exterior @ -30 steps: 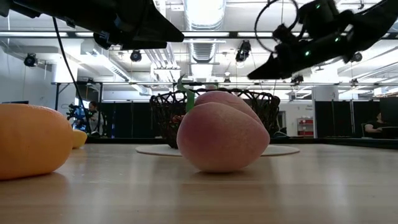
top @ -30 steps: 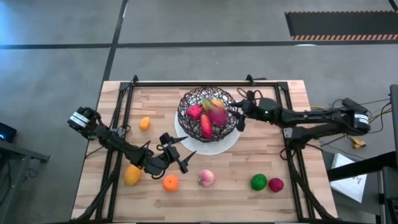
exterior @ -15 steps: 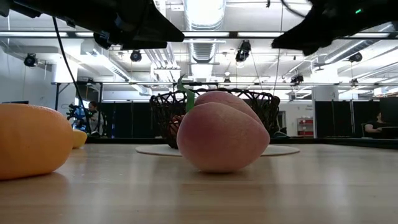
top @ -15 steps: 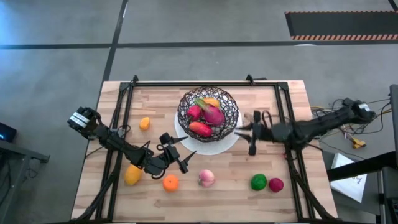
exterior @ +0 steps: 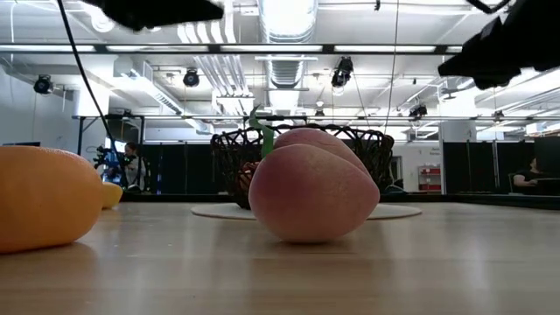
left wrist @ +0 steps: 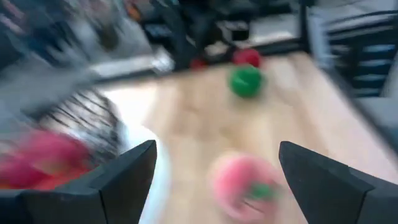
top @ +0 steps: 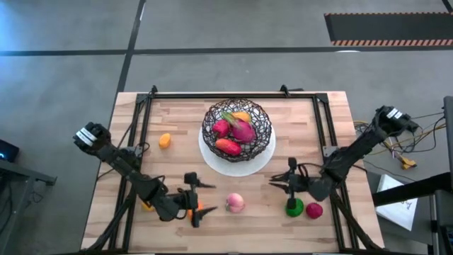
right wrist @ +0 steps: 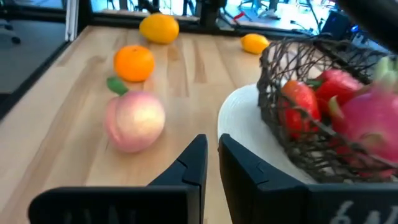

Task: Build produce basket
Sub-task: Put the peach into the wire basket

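The basket [top: 238, 130] sits on a white plate [top: 262, 161] at the far middle of the bench [top: 304, 127]. Inside it lie a magenta fruit [top: 244, 130], a red piece [top: 227, 146], another red one [top: 221, 127] and an orange one [top: 242, 117].

The left pincer [top: 199, 198] hangs over the near edge with its fingers spread wide, right above the orange [top: 195, 208] and just beside the peach [top: 234, 203]. A yellow fruit [top: 145, 205] shows partly under the left arm, and a small orange piece [top: 165, 140] lies apart near the left rail.

The right pincer [top: 281, 180] is well above the near right of the bench, its fingers nearly closed with only a thin gap and holding nothing. It is next to the green ball [top: 293, 207], which touches the magenta ball [top: 313, 210].
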You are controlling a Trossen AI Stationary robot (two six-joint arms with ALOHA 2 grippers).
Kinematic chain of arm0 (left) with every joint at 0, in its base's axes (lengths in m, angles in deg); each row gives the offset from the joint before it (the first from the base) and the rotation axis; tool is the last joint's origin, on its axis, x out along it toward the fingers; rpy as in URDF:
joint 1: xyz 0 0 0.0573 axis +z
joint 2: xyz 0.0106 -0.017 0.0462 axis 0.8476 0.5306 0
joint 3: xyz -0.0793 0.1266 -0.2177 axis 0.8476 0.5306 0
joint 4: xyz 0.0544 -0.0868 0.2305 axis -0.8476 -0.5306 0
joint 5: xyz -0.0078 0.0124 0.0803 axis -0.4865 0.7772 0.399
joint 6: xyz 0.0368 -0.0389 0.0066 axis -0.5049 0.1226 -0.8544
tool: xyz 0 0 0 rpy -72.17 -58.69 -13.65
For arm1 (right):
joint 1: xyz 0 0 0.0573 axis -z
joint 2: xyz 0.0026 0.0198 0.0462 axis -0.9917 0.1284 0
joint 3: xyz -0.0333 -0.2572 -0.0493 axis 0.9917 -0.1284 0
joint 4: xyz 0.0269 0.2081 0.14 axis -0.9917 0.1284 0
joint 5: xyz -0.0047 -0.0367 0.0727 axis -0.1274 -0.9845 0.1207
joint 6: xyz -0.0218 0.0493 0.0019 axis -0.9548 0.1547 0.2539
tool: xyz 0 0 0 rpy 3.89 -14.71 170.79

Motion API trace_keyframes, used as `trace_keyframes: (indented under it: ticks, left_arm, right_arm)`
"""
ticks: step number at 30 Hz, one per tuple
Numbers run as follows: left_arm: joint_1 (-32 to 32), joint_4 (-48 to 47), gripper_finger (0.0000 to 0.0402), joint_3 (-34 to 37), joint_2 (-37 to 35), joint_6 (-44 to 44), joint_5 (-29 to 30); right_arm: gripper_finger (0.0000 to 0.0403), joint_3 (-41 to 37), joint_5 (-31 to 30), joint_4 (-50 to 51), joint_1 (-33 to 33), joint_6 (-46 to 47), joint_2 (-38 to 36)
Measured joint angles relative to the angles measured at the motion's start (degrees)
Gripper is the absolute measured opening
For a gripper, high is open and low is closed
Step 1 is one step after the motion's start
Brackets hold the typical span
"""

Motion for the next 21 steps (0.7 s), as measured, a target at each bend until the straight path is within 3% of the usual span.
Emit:
trace_keyframes:
  ticks: [5,12,16,21]
  left_arm:
    - [-0.1,-3.2,0.0308,0.0,3.3,16.8,-7.6]
    - [0.0,-2.2,0.0257,-5.4,15.1,19.9,-8.7]
    - [0.5,-2.2,0.0240,-10.0,21.6,19.9,-6.4]
    - [0.7,-2.7,0.0216,-12.9,25.0,19.9,1.1]
  right_arm:
    - [0.0031,0.0,-0.2,-7.1,0.6,-2.5,7.3]
    - [0.0031,2.4,-0.2,-11.3,0.6,-9.6,13.1]
    - [0.0031,3.8,-0.4,-11.2,0.7,-12.0,14.2]
    - [0.0031,4.5,-1.6,-11.2,0.9,-12.0,14.4]
